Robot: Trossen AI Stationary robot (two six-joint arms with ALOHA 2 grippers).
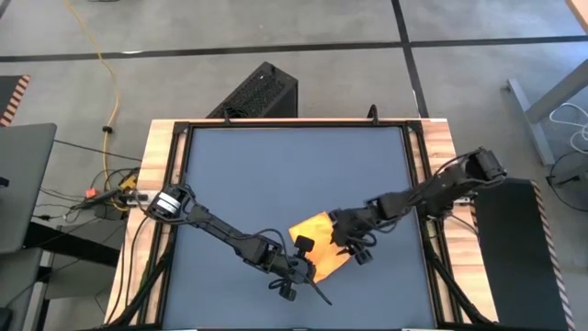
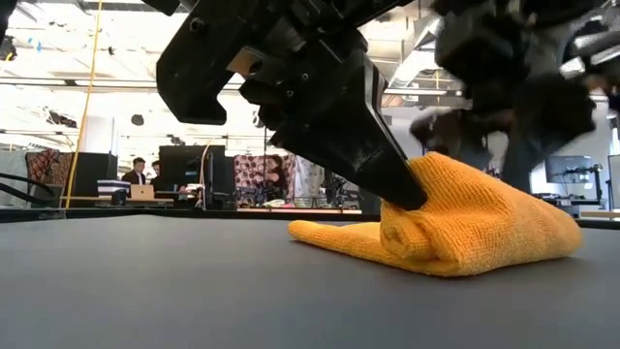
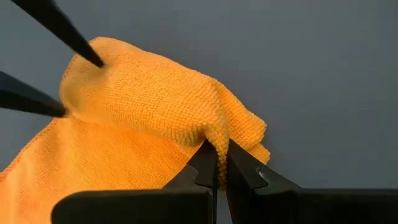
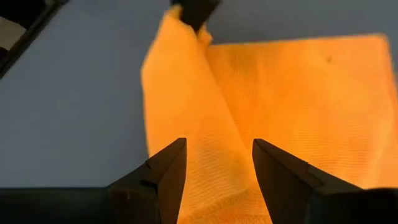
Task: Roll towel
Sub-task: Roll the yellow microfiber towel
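Observation:
The yellow-orange towel point(image 1: 317, 241) lies near the table's front right, with one side folded over into a thick hump point(image 2: 475, 223) and a flat layer point(image 2: 329, 237) spread on the tabletop. My left gripper point(image 1: 310, 268) is at the towel's near edge, shut on a raised fold point(image 3: 211, 134). My right gripper point(image 1: 347, 241) stands open over the towel's right side point(image 4: 280, 112). In the left wrist view its two fingertips point(image 3: 96, 60) show at the hump's far end. My left gripper pinches a raised fold of the towel point(image 3: 214, 138) between its two fingers, several layers thick. The fingers come slanting down from the table's left point(image 2: 402, 189). The fold is lifted into a hump; the rest of the towel lies on the table. My right gripper's open fingertips point(image 3: 62, 111) meet the hump's far end from the table's right; I cannot tell whether they press on it.
Bare dark tabletop point(image 1: 276, 175) spreads to the far and left sides, inside a wooden rim point(image 1: 165, 147). A black box point(image 1: 262, 92) stands beyond the far edge. People sit at desks point(image 2: 140, 174) in the room behind.

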